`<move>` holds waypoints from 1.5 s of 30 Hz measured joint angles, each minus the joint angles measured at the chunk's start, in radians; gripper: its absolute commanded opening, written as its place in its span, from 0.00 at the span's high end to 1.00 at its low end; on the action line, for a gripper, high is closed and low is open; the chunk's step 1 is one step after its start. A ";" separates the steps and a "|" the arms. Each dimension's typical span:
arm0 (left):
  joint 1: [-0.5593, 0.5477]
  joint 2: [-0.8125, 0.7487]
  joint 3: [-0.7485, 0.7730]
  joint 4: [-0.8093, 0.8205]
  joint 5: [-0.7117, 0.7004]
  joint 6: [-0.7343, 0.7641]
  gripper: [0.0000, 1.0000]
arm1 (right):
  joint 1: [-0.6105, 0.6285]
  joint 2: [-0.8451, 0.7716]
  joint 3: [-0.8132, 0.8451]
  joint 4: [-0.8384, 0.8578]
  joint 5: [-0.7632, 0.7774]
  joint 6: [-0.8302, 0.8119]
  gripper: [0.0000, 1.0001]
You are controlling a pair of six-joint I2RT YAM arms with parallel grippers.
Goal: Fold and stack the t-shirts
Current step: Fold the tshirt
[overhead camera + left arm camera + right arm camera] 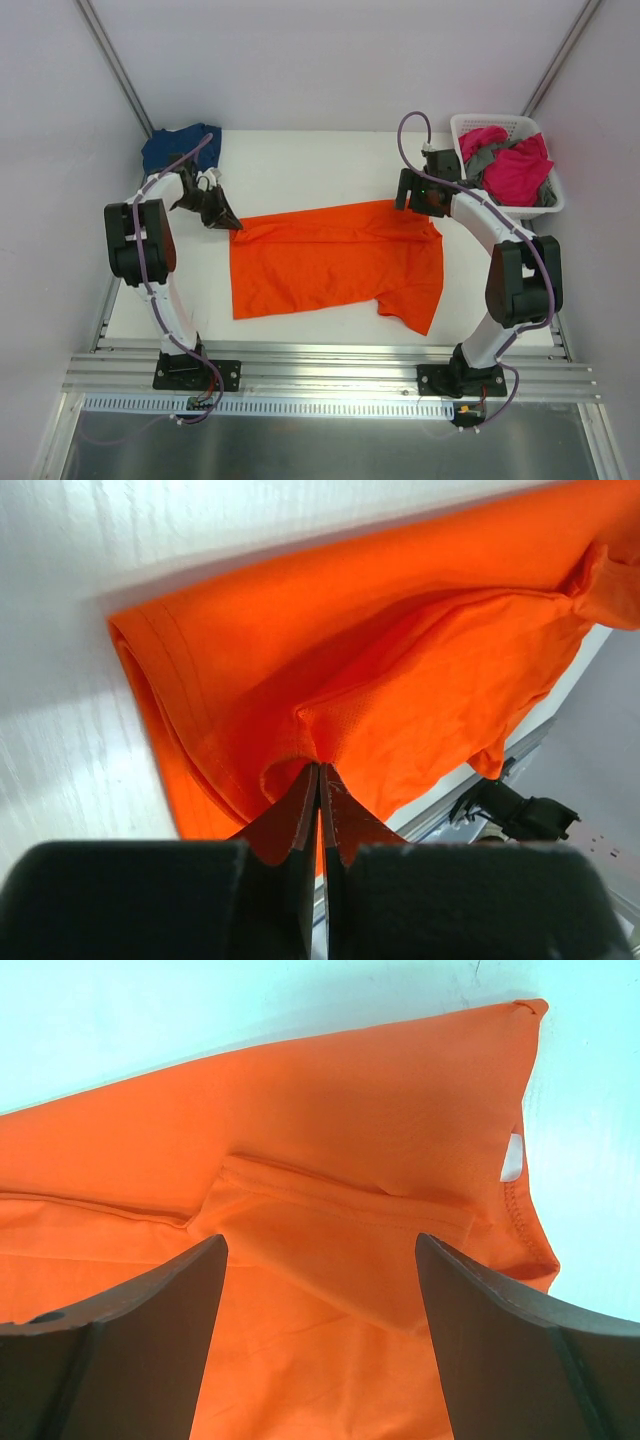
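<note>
One orange shirt [335, 260] lies spread across the middle of the white table [300, 160], its long edges running left to right. Its lower right corner reaches close to the table's near edge, and its left edge stops well short of the left side. Behind it a wide strip of bare table runs between the two far corners; in front there is only a thin margin. The left gripper [228, 222] sits at the shirt's far left corner, and the wrist view shows it [320, 780] clenched tight on a small pinch of orange cloth, which puckers up into the jaws. The right gripper [408, 200] is at the shirt's far right corner; its fingers [320, 1245] stand wide apart above a folded hem and grasp nothing. One blue shirt [180, 145] lies bunched in the far left corner, just behind the left gripper. One white slotted basket [470, 122] stands in the far right corner, close behind the right arm, holding pink cloth [520, 170] and grey cloth [482, 160] heaped together. How many shirts are in that heap cannot be told.
</note>
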 measured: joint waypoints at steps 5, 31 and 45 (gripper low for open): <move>0.000 -0.076 -0.042 -0.001 0.003 0.000 1.00 | -0.001 -0.005 -0.003 0.001 0.000 0.000 0.20; 0.000 -0.185 -0.213 -0.026 -0.068 0.050 1.00 | -0.045 -0.243 -0.183 -0.002 0.000 0.001 0.20; 0.000 -0.180 -0.215 -0.038 -0.111 0.072 1.00 | -0.074 -0.077 -0.122 0.000 -0.003 -0.016 0.51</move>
